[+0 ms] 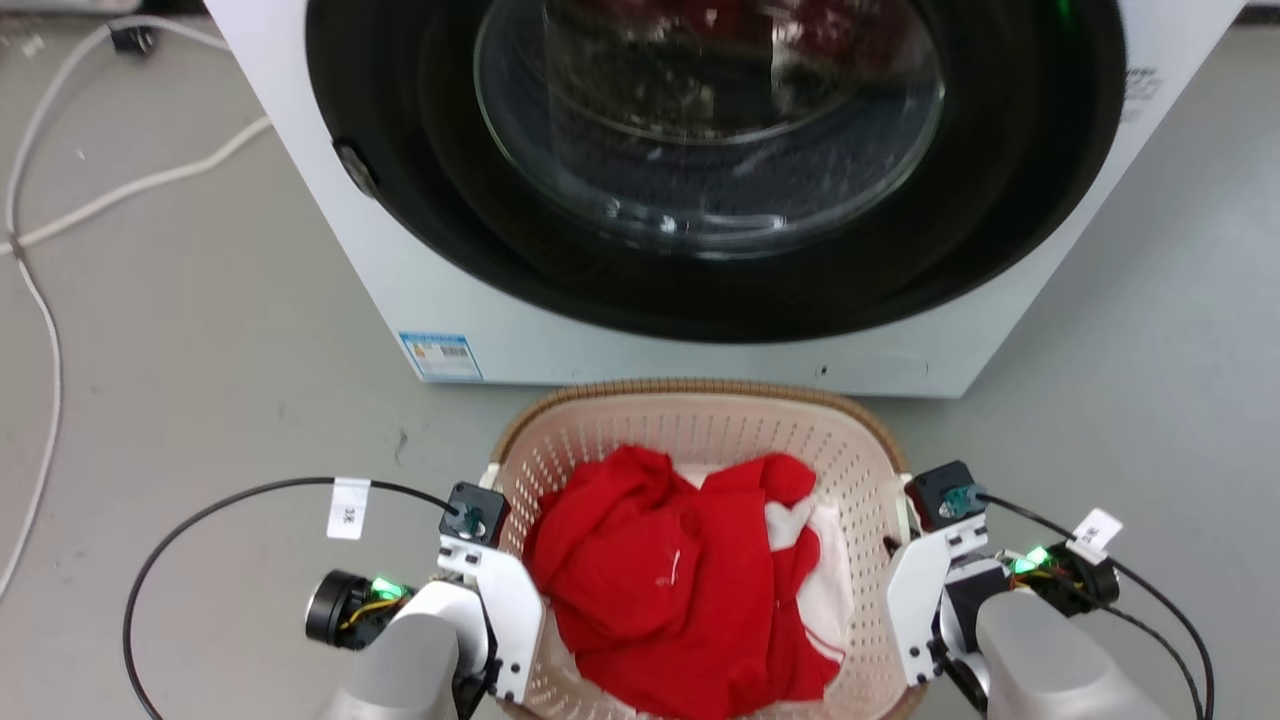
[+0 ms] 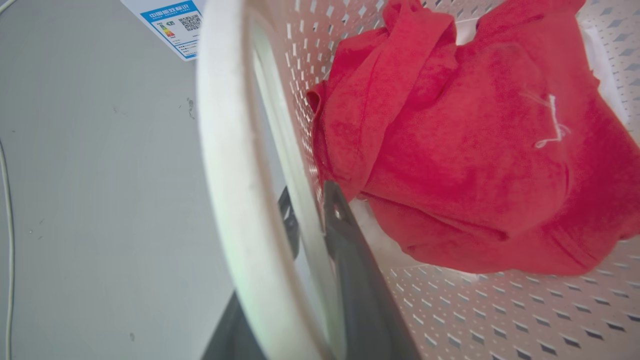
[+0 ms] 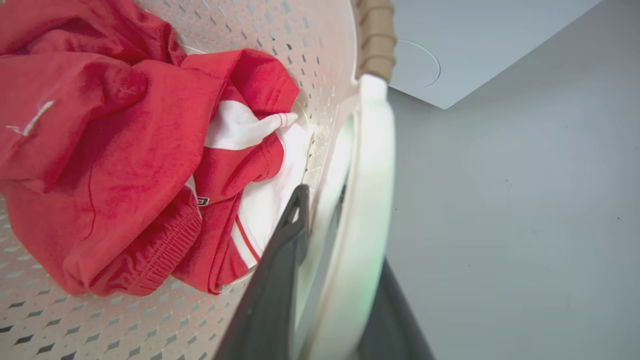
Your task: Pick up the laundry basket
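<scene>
The laundry basket (image 1: 700,415) is being lifted just in front of the washer (image 1: 420,300), its far rim close to the machine's base, with a heap of red clothing (image 1: 650,590) and some white cloth (image 1: 830,590) inside. An arm comes down at each short side, which suits a two-handed lift that should keep the load level. The left hand (image 2: 306,200) straddles the left loop handle (image 2: 225,150), one dark finger inside against the perforated wall and the other outside. The fingers are set narrow with the handle between them, so I judge it to be gripping the basket. The right hand (image 3: 322,200) mirrors this on the right loop handle (image 3: 372,150), again narrow and apparently clamped on it. From the head view I cannot tell how far the basket's base is off the floor; only the wrists and their white brackets show at the rim, and the fingertips are hidden. The wrist views supply the detail: each inner finger passes beside the clothes without catching them, and the right one shows the brown woven rim (image 3: 375,40) ending where the handle begins. Only the head view takes in both arms together and the washer door's dark ring (image 1: 1000,250) behind.
</scene>
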`<state>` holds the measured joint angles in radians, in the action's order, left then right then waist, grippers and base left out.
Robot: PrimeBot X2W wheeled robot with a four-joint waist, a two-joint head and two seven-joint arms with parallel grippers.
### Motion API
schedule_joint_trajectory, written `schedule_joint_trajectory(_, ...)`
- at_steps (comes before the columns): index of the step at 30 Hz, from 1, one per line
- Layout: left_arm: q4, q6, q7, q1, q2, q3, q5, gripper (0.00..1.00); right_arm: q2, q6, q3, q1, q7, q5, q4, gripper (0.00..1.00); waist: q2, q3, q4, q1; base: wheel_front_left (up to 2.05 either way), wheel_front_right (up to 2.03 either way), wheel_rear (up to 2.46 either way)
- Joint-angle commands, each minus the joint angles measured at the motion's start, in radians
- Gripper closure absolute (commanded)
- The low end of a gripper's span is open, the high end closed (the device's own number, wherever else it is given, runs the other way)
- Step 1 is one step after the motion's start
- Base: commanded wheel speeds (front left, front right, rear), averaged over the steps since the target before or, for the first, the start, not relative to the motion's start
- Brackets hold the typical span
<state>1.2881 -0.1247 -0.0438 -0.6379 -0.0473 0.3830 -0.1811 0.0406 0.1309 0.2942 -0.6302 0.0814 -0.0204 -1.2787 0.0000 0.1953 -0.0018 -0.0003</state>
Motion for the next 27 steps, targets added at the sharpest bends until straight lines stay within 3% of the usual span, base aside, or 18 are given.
schedule_joint_trajectory(1,-0.001,-0.007,0.008,0.017,-0.01,0.01,0.002,1.0,0.018,0.0,0.018,0.02,-0.006,-0.001,0.0,1.0,0.0,-0.065,0.006,0.0003,0.0,0.0,0.0)
schedule_joint_trajectory(13,-0.002,-0.007,0.128,0.055,-0.01,0.106,-0.084,1.0,0.014,0.001,0.158,0.071,-0.161,-0.159,0.012,1.0,0.0,-0.192,0.004,0.0003,0.0,0.0,0.0)
schedule_joint_trajectory(27,-0.027,-0.007,0.173,0.07,-0.028,0.211,-0.192,1.0,0.011,0.002,0.245,0.064,-0.204,-0.257,0.01,1.0,0.0,-0.228,0.006,0.0003,0.0,0.0,0.0)
